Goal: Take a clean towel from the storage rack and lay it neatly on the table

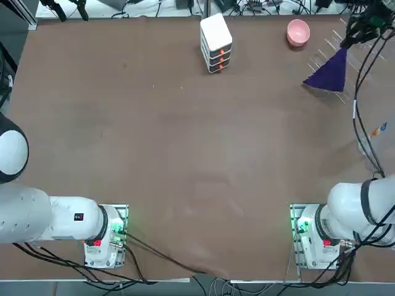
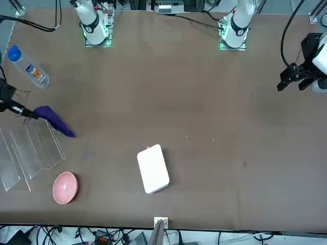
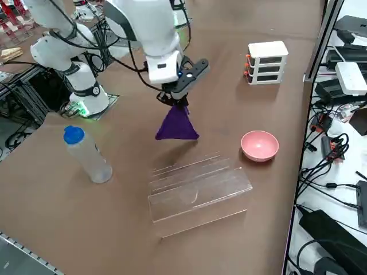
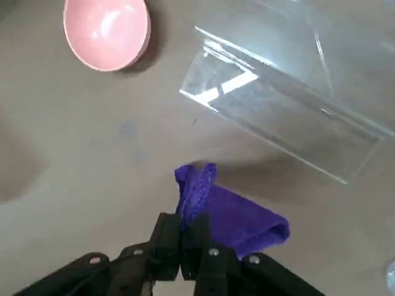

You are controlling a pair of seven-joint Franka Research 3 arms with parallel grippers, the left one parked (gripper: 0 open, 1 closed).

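Right tool (image 3: 174,100) pinching thin deep-purple square towel (image 3: 176,125) by a corner, hanging clear of transparent rod storage rack (image 3: 195,186); open brown tabletop (image 1: 185,154) toward 8 o'clock in top view.

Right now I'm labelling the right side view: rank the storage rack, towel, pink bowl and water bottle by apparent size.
1. storage rack, clearly largest.
2. water bottle.
3. towel, hanging bunched from the shut right pincer.
4. pink bowl.
Towel and bowl look nearly alike, so their order is unsure.
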